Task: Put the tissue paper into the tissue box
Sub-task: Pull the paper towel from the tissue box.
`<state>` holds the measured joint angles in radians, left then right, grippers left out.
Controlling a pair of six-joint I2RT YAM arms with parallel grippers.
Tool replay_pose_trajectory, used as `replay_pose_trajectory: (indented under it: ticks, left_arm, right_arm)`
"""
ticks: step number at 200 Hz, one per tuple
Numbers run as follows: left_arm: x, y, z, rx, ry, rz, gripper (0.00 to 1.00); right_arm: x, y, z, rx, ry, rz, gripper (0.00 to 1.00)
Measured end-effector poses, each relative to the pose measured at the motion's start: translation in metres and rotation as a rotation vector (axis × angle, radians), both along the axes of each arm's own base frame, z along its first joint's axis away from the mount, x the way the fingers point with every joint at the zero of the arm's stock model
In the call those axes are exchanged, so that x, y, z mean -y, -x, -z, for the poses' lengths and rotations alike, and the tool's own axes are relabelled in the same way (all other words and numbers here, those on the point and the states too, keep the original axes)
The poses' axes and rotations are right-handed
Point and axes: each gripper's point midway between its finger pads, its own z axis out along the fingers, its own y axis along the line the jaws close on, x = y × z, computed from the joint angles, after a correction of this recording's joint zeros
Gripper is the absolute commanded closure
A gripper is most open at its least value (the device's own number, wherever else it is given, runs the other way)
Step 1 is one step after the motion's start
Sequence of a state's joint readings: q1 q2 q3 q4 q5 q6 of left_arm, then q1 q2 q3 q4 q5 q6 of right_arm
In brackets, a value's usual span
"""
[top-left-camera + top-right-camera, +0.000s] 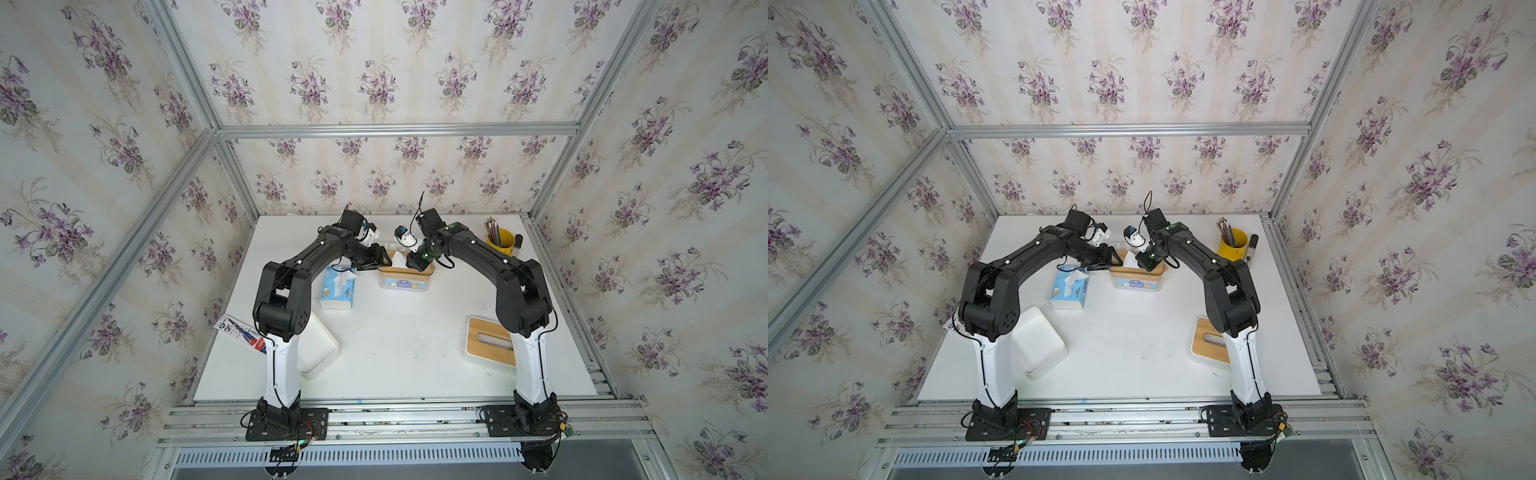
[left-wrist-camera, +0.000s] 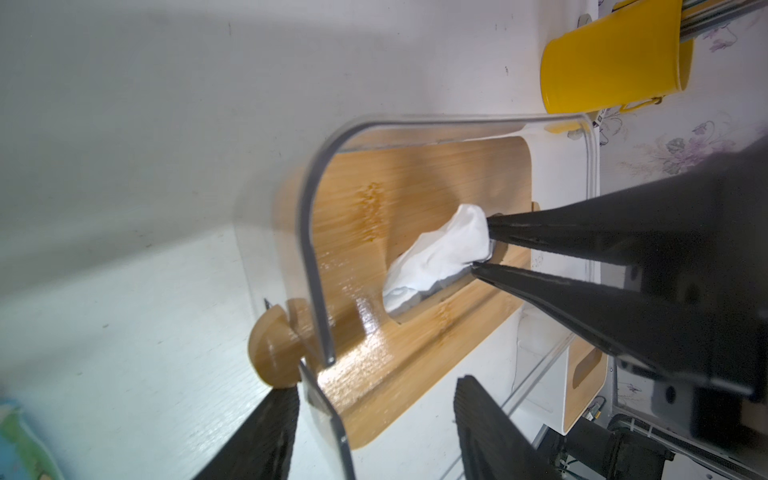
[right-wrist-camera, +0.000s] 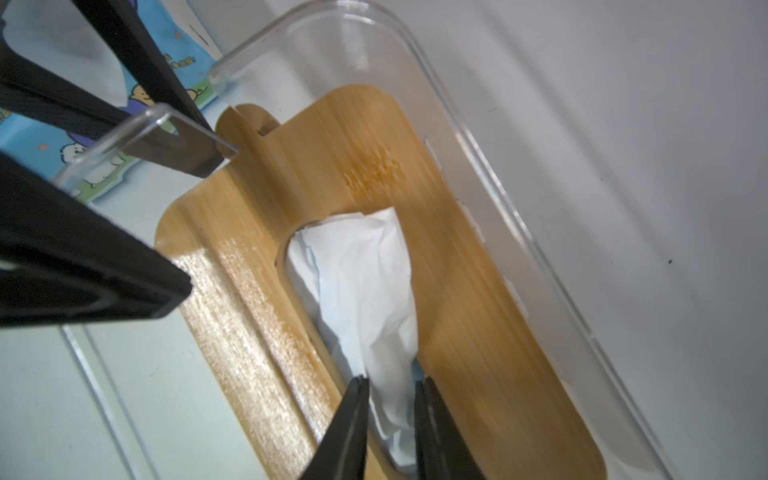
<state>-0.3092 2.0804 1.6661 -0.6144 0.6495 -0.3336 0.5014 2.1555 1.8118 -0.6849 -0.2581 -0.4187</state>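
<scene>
Tissue box (image 1: 402,284) stands beside tissue pack (image 1: 337,291), near yellow cup (image 1: 500,245).

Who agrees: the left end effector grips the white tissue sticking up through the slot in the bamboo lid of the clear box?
Wrong arm: the right end effector grips the white tissue sticking up through the slot in the bamboo lid of the clear box. The right wrist view shows it.

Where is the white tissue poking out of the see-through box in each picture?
Top view: tissue just right of centre.
Top view: tissue just left of centre.
Left wrist: tissue in the middle, poking through the lid.
Right wrist: tissue in the middle, through the lid.
Shared landmark: that bamboo lid, seen in every view.
</scene>
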Motion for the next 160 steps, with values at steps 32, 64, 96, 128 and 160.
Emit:
replay_pose_trajectory:
  ticks: [32, 64, 96, 128, 160]
  left_arm:
    - [0.0, 0.0, 0.001, -0.001, 0.0, 0.0, 0.36]
    - [0.0, 0.0, 0.003, -0.005, -0.002, 0.0, 0.36]
    - [0.0, 0.0, 0.003, -0.006, -0.002, 0.0, 0.36]
    - [0.0, 0.0, 0.004, -0.006, -0.003, 0.0, 0.36]
    - [0.0, 0.0, 0.004, -0.006, -0.006, -0.001, 0.36]
  right_arm:
    - [-0.001, 0.001, 0.004, -0.005, 0.002, -0.002, 0.81]
    - [-0.001, 0.001, 0.006, -0.009, 0.003, -0.001, 0.9]
    - [-0.001, 0.001, 0.006, -0.008, 0.002, -0.002, 0.97]
    - [-0.002, 0.0, 0.001, 0.001, -0.007, -0.003, 1.0]
    - [-0.003, -0.004, -0.007, 0.017, -0.021, 0.001, 1.0]
